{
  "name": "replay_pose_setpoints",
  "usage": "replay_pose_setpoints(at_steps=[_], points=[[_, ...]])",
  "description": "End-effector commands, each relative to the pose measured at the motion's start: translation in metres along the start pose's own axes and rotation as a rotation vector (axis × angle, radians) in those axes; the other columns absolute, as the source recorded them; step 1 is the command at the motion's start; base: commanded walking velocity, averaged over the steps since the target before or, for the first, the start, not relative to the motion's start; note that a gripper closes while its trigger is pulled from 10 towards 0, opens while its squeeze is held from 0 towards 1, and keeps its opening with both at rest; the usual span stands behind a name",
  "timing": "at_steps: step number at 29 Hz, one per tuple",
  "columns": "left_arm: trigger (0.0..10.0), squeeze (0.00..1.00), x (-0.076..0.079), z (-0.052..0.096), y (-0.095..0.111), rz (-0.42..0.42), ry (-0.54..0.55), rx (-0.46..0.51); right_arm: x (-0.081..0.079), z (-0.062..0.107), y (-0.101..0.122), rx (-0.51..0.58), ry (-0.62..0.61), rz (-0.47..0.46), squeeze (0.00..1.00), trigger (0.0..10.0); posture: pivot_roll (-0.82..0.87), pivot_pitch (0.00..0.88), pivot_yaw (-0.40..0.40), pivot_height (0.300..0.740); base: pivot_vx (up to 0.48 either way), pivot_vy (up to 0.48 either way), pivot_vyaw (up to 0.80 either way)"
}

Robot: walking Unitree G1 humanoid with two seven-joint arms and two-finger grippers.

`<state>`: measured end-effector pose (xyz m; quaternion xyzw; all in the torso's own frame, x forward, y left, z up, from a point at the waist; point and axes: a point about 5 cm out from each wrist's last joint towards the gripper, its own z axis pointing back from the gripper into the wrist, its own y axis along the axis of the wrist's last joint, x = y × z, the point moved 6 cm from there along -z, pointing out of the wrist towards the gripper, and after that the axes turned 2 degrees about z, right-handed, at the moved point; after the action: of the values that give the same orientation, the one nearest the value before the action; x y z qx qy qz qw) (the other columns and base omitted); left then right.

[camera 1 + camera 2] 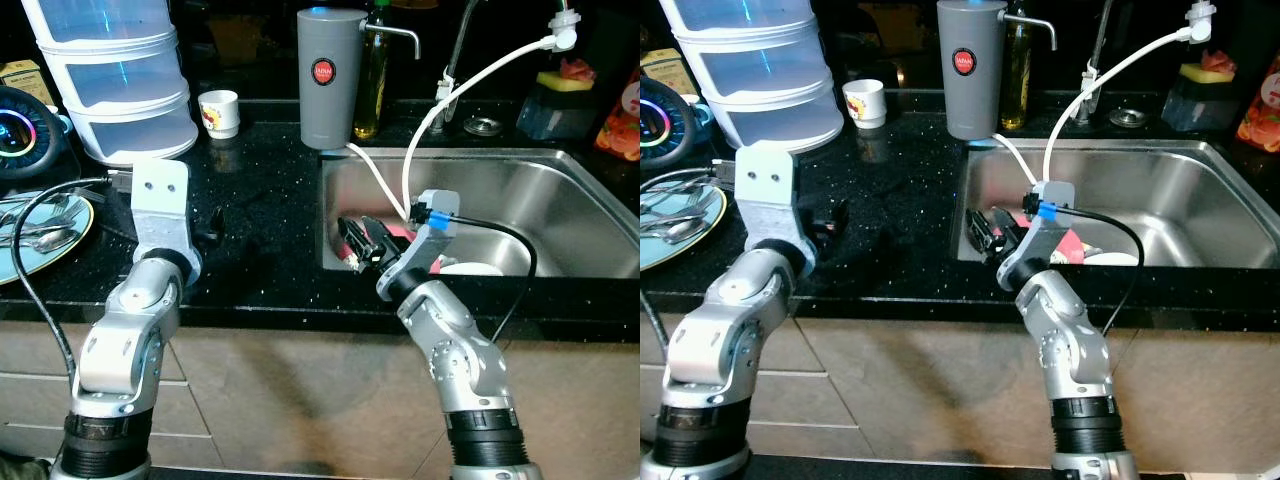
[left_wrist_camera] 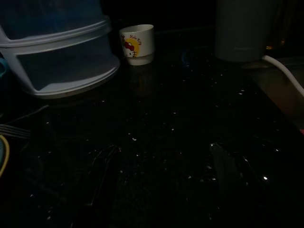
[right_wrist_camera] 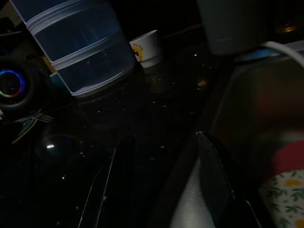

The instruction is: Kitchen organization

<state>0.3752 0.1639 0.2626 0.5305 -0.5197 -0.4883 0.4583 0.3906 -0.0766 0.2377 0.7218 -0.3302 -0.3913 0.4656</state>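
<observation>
Black counter (image 1: 270,210) open; right hand (image 1: 352,243) spread at sink (image 1: 520,170) edge.

Cup (image 1: 219,112) at back of counter (image 1: 260,220), left of sink (image 1: 560,210); plate (image 1: 40,240) far left.

Black counter (image 1: 260,200) — steel sink (image 1: 560,200), white hose (image 1: 480,75)

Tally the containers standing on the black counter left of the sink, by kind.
Stacked translucent tubs: 1 stack
Small white cup: 1
Grey canister: 1
Oil bottle: 1
Blue plate of cutlery: 1
Total: 5
</observation>
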Motion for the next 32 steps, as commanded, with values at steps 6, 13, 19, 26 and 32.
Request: replay_pose_setpoints(at_steps=[6,13,19,26,32], points=[[10.0,0.00,-0.0006,0.0012,-0.0016,-0.004,0.000,-0.009,-0.0017,-0.0003,-0.0059,-0.022,0.009,-0.018,0.00,10.0,0.03,0.066,0.036,0.740,0.256,0.000,0.00],[10.0,0.00,-0.0008,0.0010,-0.0013,-0.004,0.001,-0.010,-0.0013,-0.0005,-0.0058,-0.022,0.009,-0.018,0.00,10.0,0.03,0.068,0.038,0.740,0.256,0.000,0.00],[10.0,0.00,-0.0006,0.0011,-0.0014,-0.004,0.001,-0.011,-0.0010,-0.0005,-0.0059,-0.022,0.009,-0.017,0.00,10.0,0.03,0.069,0.037,0.740,0.251,0.000,0.00],[10.0,0.00,-0.0006,0.0009,-0.0009,0.001,0.002,-0.009,-0.0012,-0.0008,-0.0056,-0.022,0.011,-0.017,0.00,10.0,0.03,0.069,0.036,0.740,0.251,0.000,0.00],[10.0,0.00,-0.0002,0.0007,-0.0006,0.001,0.000,-0.009,-0.0014,-0.0010,-0.0054,-0.022,0.012,-0.017,0.00,10.0,0.03,0.068,0.035,0.740,0.251,0.000,0.00]])
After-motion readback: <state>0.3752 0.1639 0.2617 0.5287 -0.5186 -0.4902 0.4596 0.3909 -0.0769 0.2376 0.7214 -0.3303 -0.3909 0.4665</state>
